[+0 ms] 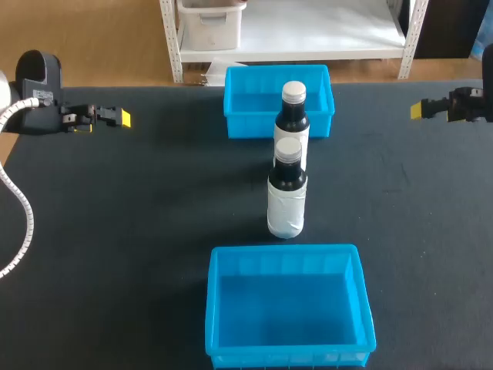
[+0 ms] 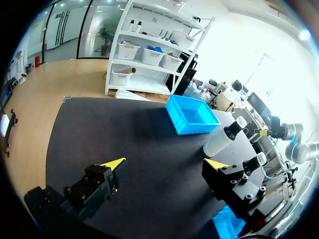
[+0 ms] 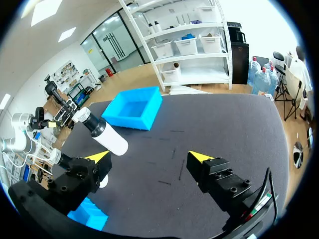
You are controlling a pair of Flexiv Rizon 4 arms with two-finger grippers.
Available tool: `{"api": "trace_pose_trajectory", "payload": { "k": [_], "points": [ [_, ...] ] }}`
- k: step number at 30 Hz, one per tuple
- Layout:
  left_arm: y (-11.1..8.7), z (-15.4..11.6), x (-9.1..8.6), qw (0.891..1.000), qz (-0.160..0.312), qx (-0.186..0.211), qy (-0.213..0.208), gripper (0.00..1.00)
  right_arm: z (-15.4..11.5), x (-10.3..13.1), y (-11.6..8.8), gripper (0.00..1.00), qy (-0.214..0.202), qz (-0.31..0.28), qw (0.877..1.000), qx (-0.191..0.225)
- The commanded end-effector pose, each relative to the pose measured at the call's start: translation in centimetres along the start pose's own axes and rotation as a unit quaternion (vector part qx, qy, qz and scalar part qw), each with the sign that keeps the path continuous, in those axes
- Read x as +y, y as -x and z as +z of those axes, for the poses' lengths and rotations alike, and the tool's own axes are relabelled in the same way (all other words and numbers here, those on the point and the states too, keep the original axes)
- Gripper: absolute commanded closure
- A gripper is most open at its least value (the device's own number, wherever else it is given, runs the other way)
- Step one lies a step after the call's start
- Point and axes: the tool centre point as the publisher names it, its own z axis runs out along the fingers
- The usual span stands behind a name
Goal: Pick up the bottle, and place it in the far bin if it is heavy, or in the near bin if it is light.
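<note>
Nearest to the robot, in the middle of the dark table (image 1: 115, 231), the near bin (image 1: 285, 356), blue and without lid. Just beyond it, apart from its rim, the nearer bottle (image 1: 286, 196): upright, dark glass-like body, pale cap, white wrap around the lower part. Right behind, close and in line, the farther bottle (image 1: 293, 116) of the same kind, also upright, just before the far bin (image 1: 250, 127); unclear whether touching its front wall. So two bottles to see, not one as in the task.

Probably stiff and smooth to handle, likely slippery on the bare dark shoulder, and breakable if really glass. Impossible to judge the weight by eye, with any fill level hidden by the dark colour; must be felt in the lift. Tall and narrow, so easy to tip with a sideways push. Better to take hold on the wrapped body, around the middle or a little lower, fingers from two sides, not on the cap or the neck.

No writing or brand readable on the wraps from here; look plain white.

Farthest out to the sides, about level with the far bin, the left gripper (image 1: 115, 116) and the right gripper (image 1: 420, 109): both spread wide, nothing between the fingers, well apart from both bottles
</note>
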Motion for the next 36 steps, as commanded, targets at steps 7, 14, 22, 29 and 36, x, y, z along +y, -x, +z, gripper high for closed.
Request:
{"api": "trace_pose_trajectory", "payload": {
  "k": [7, 14, 22, 29, 36],
  "points": [
    [0.0, 0.0, 0.0, 1.0, 0.0, 0.0, 0.0, 0.0, -0.1, 0.1, 0.0, 0.0, -0.003, 0.0, 1.0, 0.0],
    [0.0, 0.0, 0.0, 1.0, 0.0, 0.0, 0.0, 0.0, -0.1, 0.1, 0.0, 0.0, -0.003, 0.0, 1.0, 0.0],
    [0.0, 0.0, 0.0, 1.0, 0.0, 0.0, 0.0, 0.0, -2.1, -0.9, 1.8, 0.0, 0.144, -0.141, 0.978, 0.058],
    [0.0, 0.0, 0.0, 1.0, 0.0, 0.0, 0.0, 0.0, -4.4, -0.1, 1.6, 0.0, 0.327, -0.275, 0.888, 0.173],
    [0.0, 0.0, 0.0, 1.0, 0.0, 0.0, 0.0, 0.0, -4.4, -0.1, 1.6, 0.0, 0.327, -0.275, 0.888, 0.173]
  ]
}}
